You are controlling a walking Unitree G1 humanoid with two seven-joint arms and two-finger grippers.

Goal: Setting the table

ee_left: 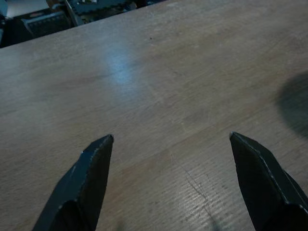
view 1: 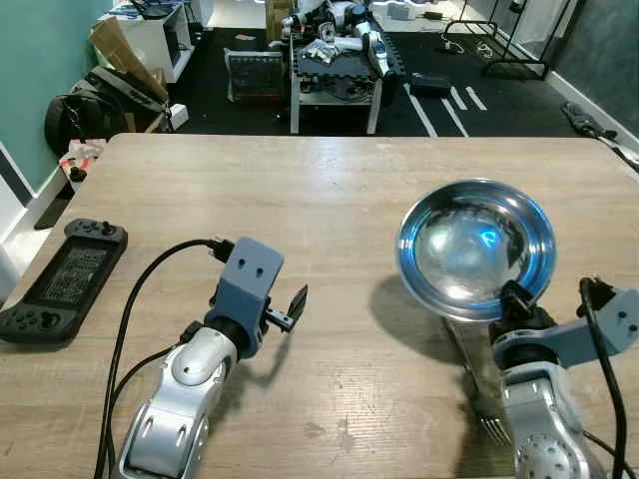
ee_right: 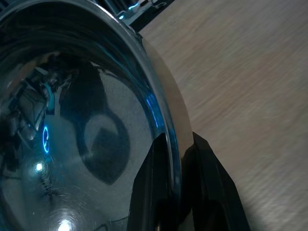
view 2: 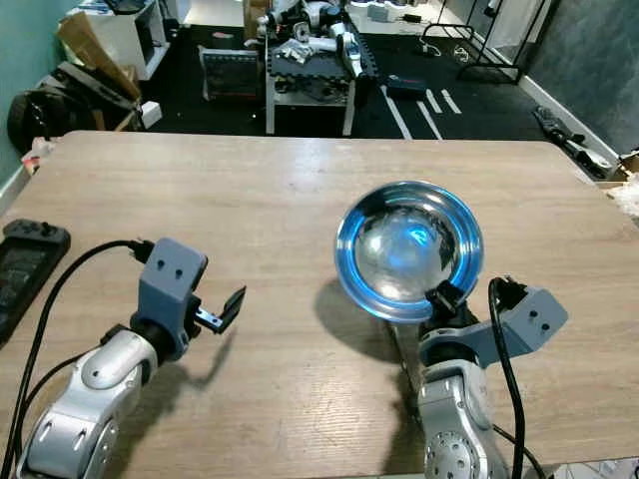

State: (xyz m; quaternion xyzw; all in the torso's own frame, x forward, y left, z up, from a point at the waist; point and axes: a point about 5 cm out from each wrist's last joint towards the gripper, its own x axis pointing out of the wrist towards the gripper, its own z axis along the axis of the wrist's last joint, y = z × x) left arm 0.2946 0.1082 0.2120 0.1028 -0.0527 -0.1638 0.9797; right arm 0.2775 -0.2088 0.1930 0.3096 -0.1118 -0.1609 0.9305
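Item: steel bowl, round, mirror-bright, blue-tinted inside, held tilted above the table, toward its right edge and nearer the near edge than the far one. It is pinched at its near rim by the right gripper, one finger inside the rim and one outside.

Item: fork, laid flat on the table under the bowl's near rim, just left of the right arm, long axis running near to far, tines toward the near edge.

Item: left gripper, fingers spread wide and holding nothing, hovering over bare wood left of the table's middle; the bowl lies to its right, well apart.

Item: black game controller, at the left edge.
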